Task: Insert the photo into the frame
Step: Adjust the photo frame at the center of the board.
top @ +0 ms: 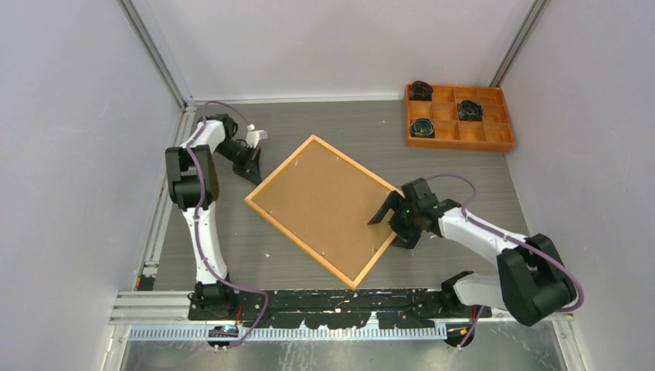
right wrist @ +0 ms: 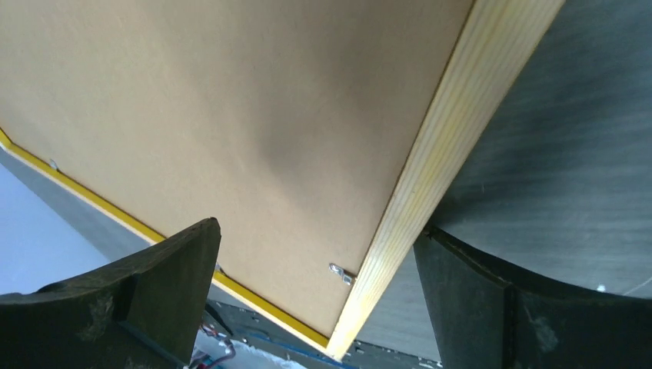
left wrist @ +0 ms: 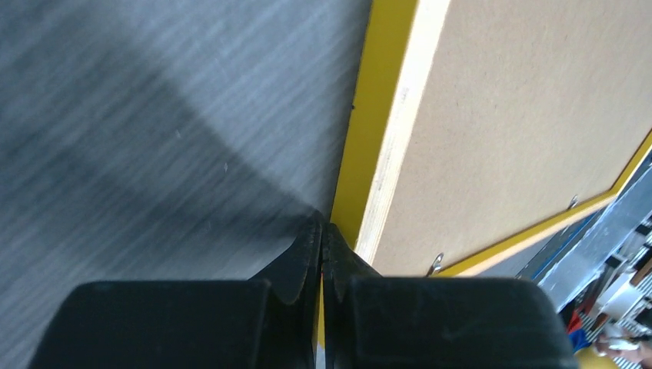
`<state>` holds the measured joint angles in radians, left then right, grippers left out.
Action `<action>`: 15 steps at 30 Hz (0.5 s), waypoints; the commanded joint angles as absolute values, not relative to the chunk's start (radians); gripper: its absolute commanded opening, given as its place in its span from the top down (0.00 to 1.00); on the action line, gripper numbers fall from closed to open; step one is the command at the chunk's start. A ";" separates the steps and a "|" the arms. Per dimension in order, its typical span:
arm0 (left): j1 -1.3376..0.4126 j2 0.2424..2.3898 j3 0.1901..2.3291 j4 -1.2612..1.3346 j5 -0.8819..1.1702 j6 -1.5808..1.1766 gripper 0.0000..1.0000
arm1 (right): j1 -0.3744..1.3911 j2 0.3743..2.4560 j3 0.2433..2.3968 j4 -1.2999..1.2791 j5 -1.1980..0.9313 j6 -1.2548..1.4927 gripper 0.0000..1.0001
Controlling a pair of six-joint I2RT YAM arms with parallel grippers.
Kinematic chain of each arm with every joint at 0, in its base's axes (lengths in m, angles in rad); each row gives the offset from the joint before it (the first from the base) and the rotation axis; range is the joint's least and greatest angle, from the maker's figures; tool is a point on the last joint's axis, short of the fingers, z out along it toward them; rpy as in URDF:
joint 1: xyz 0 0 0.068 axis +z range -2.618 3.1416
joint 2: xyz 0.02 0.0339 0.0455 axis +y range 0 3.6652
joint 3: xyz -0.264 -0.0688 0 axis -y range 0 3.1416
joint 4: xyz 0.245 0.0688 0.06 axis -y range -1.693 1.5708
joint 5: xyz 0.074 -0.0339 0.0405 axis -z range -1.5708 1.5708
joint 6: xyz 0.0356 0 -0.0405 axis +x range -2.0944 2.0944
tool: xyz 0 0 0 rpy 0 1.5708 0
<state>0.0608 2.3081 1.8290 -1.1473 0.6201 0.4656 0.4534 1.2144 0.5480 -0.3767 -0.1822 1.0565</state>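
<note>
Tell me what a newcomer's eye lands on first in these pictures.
The big yellow-edged frame lies back up and askew at mid-table, its brown backing board facing up. The right gripper stands wide open astride its right edge, while the shut left gripper points at its left edge. An orange tray sits at the far right corner.

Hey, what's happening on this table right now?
The frame lies back side up on the table, its brown backing board showing. The left end effector, shut, sits at the frame's far left edge; the right end effector is open, straddling the opposite edge. No photo is in sight.
</note>
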 commanded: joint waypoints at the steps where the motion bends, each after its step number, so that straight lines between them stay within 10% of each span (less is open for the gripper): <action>1: 0.056 2.244 1.731 -1.226 0.588 0.580 0.98 | 0.414 1.304 0.632 -0.250 -0.163 0.987 0.00; 15: 0.009 2.069 1.396 -1.331 0.621 0.860 0.97 | 0.335 1.701 1.048 -0.264 -0.026 0.875 0.00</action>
<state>0.0647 2.1067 1.4651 -1.2179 0.5114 0.7609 0.3222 1.6215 0.9154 -0.3618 -0.0608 0.8917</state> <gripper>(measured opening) 0.025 0.998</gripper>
